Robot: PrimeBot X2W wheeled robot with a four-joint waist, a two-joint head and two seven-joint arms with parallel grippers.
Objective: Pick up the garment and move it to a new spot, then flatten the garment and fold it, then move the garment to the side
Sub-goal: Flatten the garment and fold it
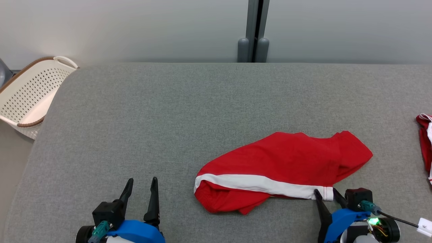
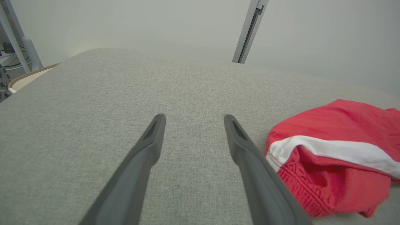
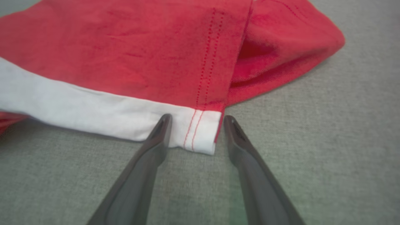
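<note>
White perforated laundry basket point(image 1: 33, 98) is sitting off the edge of the grey fabric table point(image 1: 168, 111), well beyond and to the left of the left gripper point(image 1: 142, 180).

The left gripper is resting low over bare cloth with its fingers spread wide and nothing between them. In its wrist view point(image 2: 194, 117), the red shorts point(image 2: 331, 156) are lying just right of its right finger, waistband end nearest.

The shorts point(image 1: 283, 162) are lying crumpled on the table between the two grippers, white stripe point(image 1: 260, 184) facing the robot.

The right gripper point(image 1: 324, 190) is straddling the stripe's hemmed corner point(image 3: 200, 131). Its jaws are parted and not clamped, and the corner is lying between the fingertips point(image 3: 197, 117).

Another red garment point(image 1: 426, 141) is lying beyond and right of it.
</note>
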